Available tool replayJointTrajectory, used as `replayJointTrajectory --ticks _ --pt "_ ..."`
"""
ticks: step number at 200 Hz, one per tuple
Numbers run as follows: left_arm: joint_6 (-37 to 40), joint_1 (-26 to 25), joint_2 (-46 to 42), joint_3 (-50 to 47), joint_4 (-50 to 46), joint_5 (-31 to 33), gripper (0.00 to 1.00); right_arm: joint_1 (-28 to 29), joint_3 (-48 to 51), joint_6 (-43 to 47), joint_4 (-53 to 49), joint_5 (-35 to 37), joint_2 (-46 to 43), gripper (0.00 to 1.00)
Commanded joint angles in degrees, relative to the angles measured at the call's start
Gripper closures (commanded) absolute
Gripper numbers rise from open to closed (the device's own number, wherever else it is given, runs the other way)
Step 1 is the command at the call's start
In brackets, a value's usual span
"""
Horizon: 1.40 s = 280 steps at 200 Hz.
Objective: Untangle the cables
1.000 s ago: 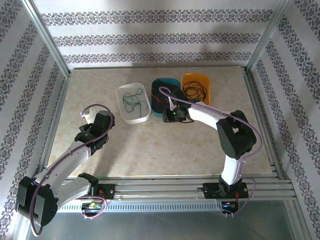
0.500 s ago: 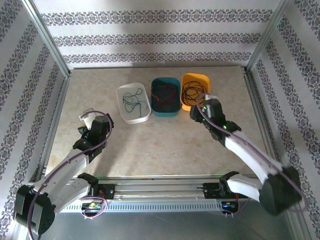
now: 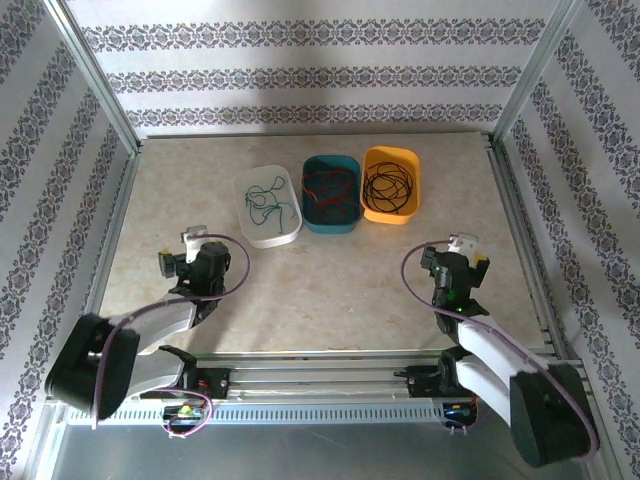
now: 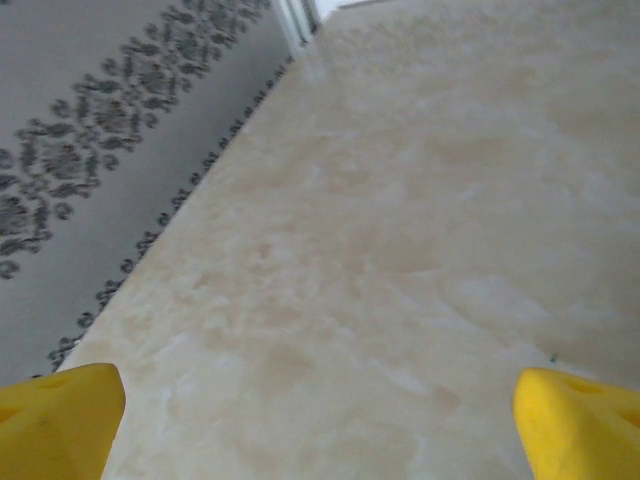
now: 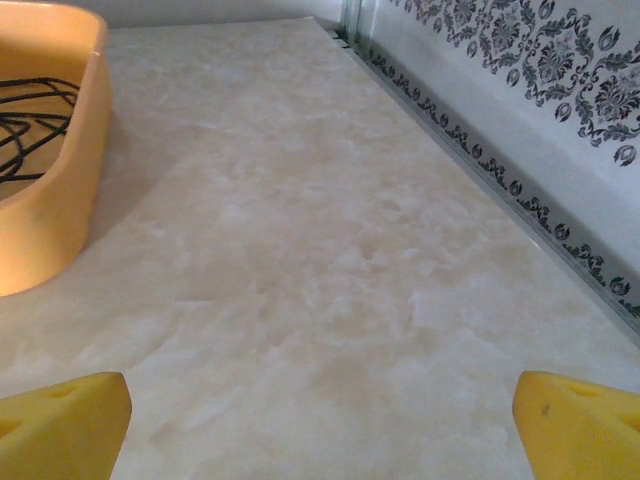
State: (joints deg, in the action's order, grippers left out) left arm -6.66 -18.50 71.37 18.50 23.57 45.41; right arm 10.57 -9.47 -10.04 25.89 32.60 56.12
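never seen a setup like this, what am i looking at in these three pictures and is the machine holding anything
These are two robot arms bolted at the near edge of a marble-look table. The wide picture is taken from above and behind them. The other two come from a small camera on each wrist, looking forward past that arm's own yellow fingertips.

Each arm ends in a two-finger tool. The left tool and the right tool both stand open and hold nothing.

At the back, three trays sit side by side: a white tray with a green cable, a teal tray with a red cable, and an orange tray with a black cable.
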Motion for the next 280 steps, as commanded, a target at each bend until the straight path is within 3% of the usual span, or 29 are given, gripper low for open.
replayJointTrajectory --ticks 1,20,31,42,61,71,84,91,101,110,124,138,151,166,187,198,214,228,243,265,280 --pt "4.81 2.26 4.71 2.9 13.17 -6.72 0.01 -1.62 -1.16 2.11 15.55 3.46 6.21 0.02" --pt "4.92 4.5 9.59 6.18 14.18 -11.63 0.01 -4.68 -2.0 4.44 23.72 -1.51 12.43 0.02" --pt "5.43 5.66 11.58 6.86 17.0 -13.23 0.01 -7.07 -2.88 4.59 25.39 -7.64 14.81 0.02" --pt "4.92 6.37 12.57 8.82 13.77 -12.98 0.01 -9.73 -3.18 2.67 27.05 -14.66 17.43 0.02" --pt "5.15 7.9 12.49 8.55 14.49 -15.52 0.01 -12.29 -1.19 1.98 44.54 -22.2 27.78 0.02" --pt "5.87 8.39 12.08 7.42 16.53 -16.88 0.01 -13.02 -1.94 4.23 41.35 -30.36 28.58 0.02" --pt "6.65 8.76 11.67 6.02 19.42 -17.53 0.01 -12.72 -4.02 6.34 45.26 -37.33 33.24 0.02" --pt "7.1 8.88 11.81 5.47 20.78 -17.81 0.01 -12.83 -5.6 6.79 41.6 -39.18 32.56 0.02" --pt "7.76 9.0 12.0 4.93 22.57 -18.42 0.01 -12.94 -7.63 7.31 34.93 -39.29 30.93 0.02" --pt "7.95 9.12 12.47 4.17 23.63 -19.54 0.01 -12.94 -7.73 7.23 35.32 -39.65 31.43 0.02" --pt "10.54 10.88 19.06 -0.23 42.53 -22.78 0.01 -12.94 -7.11 7.18 36.16 -39.32 31.26 0.02" --pt "6.84 11.67 14.04 1.43 29.18 -25.34 0.01 -12.94 -6.8 6.88 36.88 -38.35 31.37 0.02" --pt "8.92 12.11 17.58 -0.26 39.03 -26.57 0.01 -12.94 -7.19 6.62 36.32 -37.92 31.43 0.02" --pt "7.78 12.52 15.98 -0.22 35.39 -28.96 0.01 -12.96 -7.42 6.45 35.91 -37.49 31.42 0.02" --pt "7.62 13.03 18.61 -1.45 38.66 -31.58 0.01 -12.94 -7.94 5.97 34.99 -36.36 31.43 0.02" --pt "9.44 13.28 22.61 -2.23 47.52 -31.47 0.01 -12.94 -8.34 5.65 34.29 -35.64 31.42 0.02" --pt "7.64 13.34 18.85 -0.57 37.28 -31.9 0.01 -12.94 -8.8 5.39 33.2 -34.9 31.34 0.02" --pt "8.99 13.27 21.71 -0.33 42.53 -31.35 0.01 -12.94 -8.89 5.47 33.09 -34.88 31.33 0.02" --pt "7.62 13.4 19.72 1.1 35.6 -31.52 0.01 -12.94 -8.89 5.47 33.0 -34.79 31.38 0.02" --pt "7.79 13.67 20.3 1.3 36.69 -31.78 0.01 -12.39 -9.4 5.76 32.03 -33.56 31.3 0.02" --pt "8.04 13.67 20.79 1.18 37.82 -31.81 0.01 -10.74 -9.9 6.44 30.46 -28.94 31.18 0.02"
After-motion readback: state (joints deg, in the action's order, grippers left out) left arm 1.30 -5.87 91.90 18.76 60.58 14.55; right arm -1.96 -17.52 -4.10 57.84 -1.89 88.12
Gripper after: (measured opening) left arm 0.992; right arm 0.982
